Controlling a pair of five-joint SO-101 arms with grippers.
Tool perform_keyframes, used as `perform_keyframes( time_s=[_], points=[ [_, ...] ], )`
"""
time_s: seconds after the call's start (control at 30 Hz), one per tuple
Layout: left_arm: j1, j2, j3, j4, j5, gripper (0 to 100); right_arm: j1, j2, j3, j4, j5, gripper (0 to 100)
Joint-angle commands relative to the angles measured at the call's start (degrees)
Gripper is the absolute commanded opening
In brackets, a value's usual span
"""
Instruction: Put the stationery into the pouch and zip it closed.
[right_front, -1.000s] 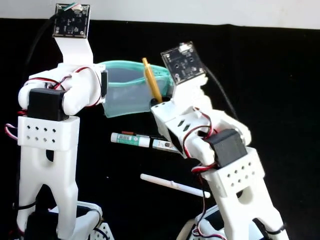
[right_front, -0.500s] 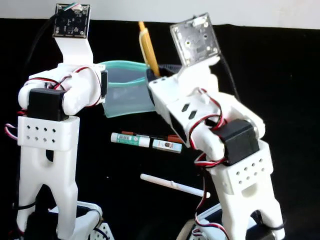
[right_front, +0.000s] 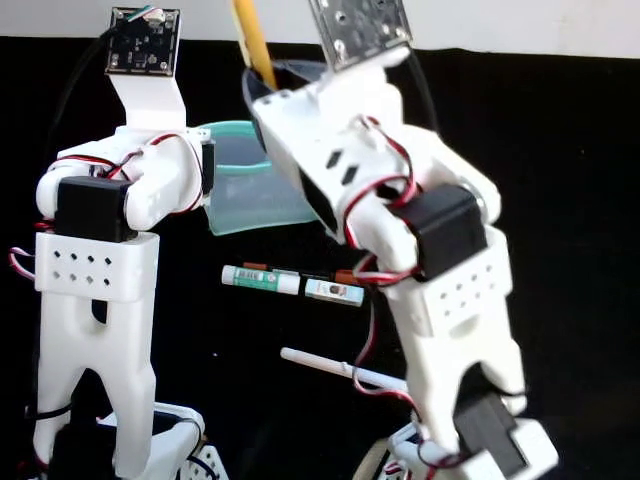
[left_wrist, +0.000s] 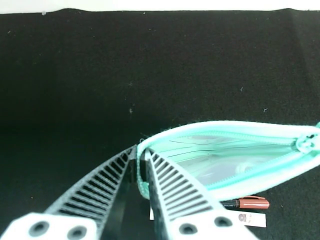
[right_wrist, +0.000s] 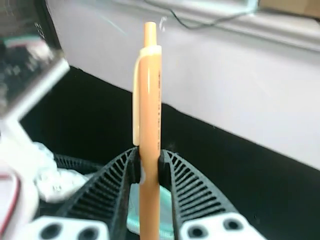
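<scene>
my left gripper (left_wrist: 141, 152) is clamped on the pouch (left_wrist: 225, 155) rim, mouth open. my right gripper (right_wrist: 149, 155) pinches the pen (right_wrist: 149, 90) upright, high beside the pouch. i worry the pen could pivot in that grip, or snag the narrow mouth on the way down.

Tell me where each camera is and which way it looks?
High view: fixed off the arms, looking down over the black table; the left arm and right arm show.
Left wrist view: on the left arm's wrist, facing along the left gripper, which pinches the open pouch by its end.
Right wrist view: on the right arm's wrist, facing a pale wall; the right gripper clamps an orange pen.
Shared: the high and left wrist views both show the pouch and the markers.
</scene>
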Motion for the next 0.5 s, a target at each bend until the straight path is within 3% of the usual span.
perform_keyframes(
  time_s=[0.0,0.47],
  points=[
    [0.1,0.4,0.9,1.1,-0.2,1,-0.6,5.1,-9.4,-0.3,-0.6,0.7],
    [0.1,0.4,0.9,0.7,0.0,1,-0.6,23.5,-27.4,0.0,-0.6,0.7]
  ],
)
